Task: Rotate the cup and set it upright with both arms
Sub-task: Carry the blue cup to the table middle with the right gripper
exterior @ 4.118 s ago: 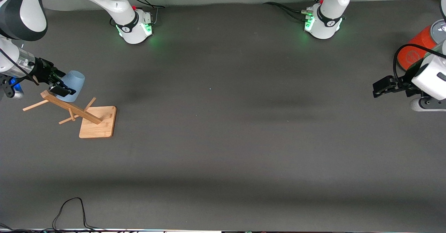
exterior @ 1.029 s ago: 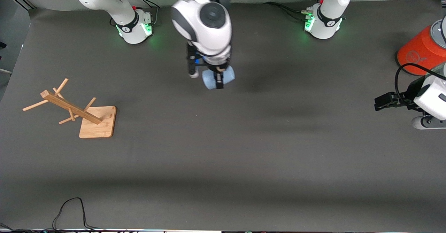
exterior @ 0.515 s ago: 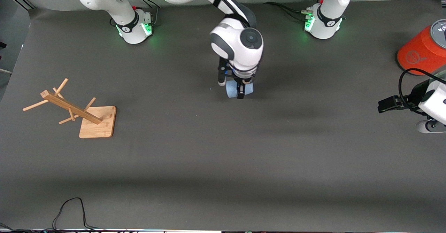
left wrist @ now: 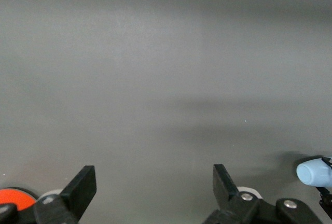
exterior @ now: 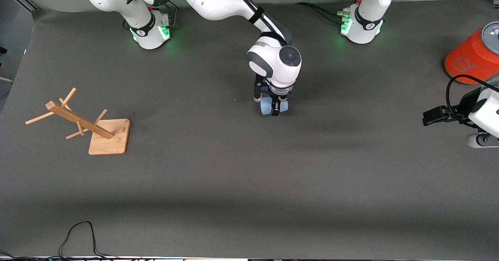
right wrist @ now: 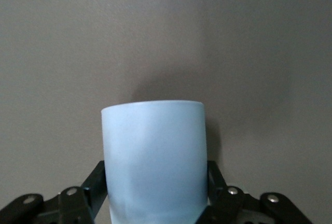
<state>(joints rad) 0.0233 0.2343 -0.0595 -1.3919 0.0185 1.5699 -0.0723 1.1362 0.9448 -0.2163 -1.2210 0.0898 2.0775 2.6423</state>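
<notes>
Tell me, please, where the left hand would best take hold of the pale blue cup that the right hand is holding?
Probably the free end of the cup that sticks out past the right hand, whose fingers clamp its opposite flanks. The open left hand, at its own end of the table, should close across the bare sides there.

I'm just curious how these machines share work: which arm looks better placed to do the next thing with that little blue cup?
Right, probably. Its end effector is already shut on the pale blue cup over mid-table. The left end effector waits open near the orange canister, apart from the cup.
</notes>
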